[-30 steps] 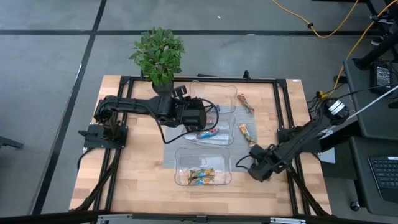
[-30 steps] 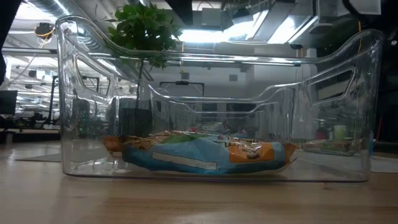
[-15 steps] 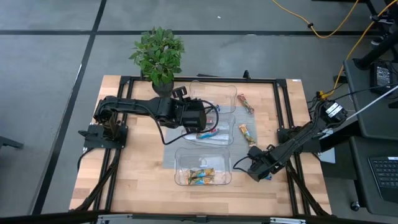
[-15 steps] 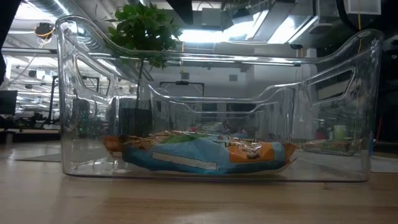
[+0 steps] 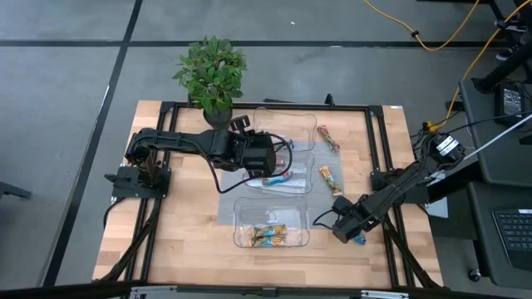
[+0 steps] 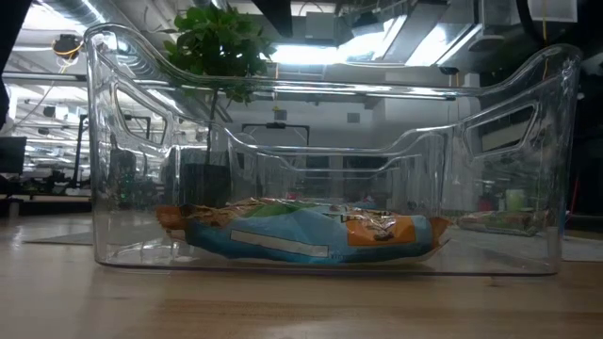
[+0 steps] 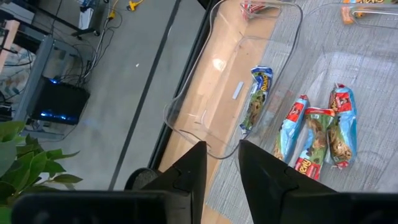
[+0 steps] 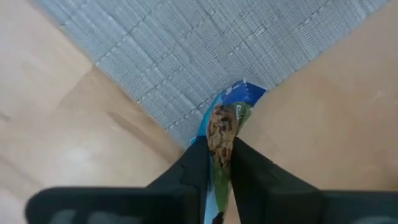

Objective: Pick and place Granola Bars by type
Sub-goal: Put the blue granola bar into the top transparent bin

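Observation:
My right gripper (image 8: 217, 152) is shut on a blue-and-green granola bar (image 8: 225, 121) by the grey mat's near right corner (image 8: 186, 56); the high view shows the bar (image 5: 359, 239) at the right gripper (image 5: 351, 231). My left gripper (image 7: 221, 171) hangs over the middle clear tray (image 5: 306, 184), fingers slightly apart with nothing between them. That tray holds red and blue bars (image 7: 317, 130). One blue bar (image 7: 256, 99) lies in the far tray (image 5: 309, 123). Orange bars (image 5: 269, 235) lie in the near tray (image 5: 241, 218). Two loose bars (image 5: 331, 137), (image 5: 330, 178) lie on the table. My right gripper pinches the bar's near end (image 8: 219, 146) between its two fingers, which come from above and point straight down. The bar's blue far end (image 8: 242, 92) sticks out ahead of the fingertips. I cannot tell whether the bar rests on the table.
A potted plant (image 5: 211, 75) stands at the table's far edge. A black frame (image 5: 378, 141) runs round the work area. In the low view the near tray's clear wall (image 6: 132, 141) fills the picture. Bare wood (image 5: 191, 224) lies left of the mat.
My right gripper has edged toward the table's near right, and the blue bar now shows beside it in the high view.

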`<state>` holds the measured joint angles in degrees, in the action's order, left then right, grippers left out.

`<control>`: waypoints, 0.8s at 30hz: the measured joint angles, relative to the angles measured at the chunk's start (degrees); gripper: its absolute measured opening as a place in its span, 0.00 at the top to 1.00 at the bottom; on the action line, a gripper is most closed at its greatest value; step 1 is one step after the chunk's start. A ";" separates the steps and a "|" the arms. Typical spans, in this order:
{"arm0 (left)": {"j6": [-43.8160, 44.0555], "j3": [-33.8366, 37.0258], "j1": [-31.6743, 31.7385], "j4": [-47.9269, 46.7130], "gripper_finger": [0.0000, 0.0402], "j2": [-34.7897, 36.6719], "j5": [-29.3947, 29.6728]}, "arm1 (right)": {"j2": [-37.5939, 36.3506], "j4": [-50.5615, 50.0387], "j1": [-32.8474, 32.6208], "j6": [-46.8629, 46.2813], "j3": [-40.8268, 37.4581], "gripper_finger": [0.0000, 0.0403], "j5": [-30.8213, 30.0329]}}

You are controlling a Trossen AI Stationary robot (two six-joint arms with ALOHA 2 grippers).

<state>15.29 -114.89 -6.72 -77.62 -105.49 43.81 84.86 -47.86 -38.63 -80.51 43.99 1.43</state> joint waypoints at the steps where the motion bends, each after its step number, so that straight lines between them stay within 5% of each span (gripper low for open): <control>1: 0.00 0.00 0.00 0.00 0.79 0.00 -0.02 | -0.44 -0.13 0.00 0.00 0.00 0.86 0.00; 10: 0.00 0.02 0.00 -0.17 0.78 0.00 -0.25 | -7.04 -5.66 -0.02 -2.10 2.16 0.86 -2.12; 24: 0.16 0.02 -0.02 -0.46 0.79 -0.02 -0.37 | -14.82 -30.83 4.62 1.95 20.95 0.86 -20.75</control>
<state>15.45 -114.87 -6.74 -78.08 -105.51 43.44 70.04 -78.69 -34.02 -78.56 64.94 -19.32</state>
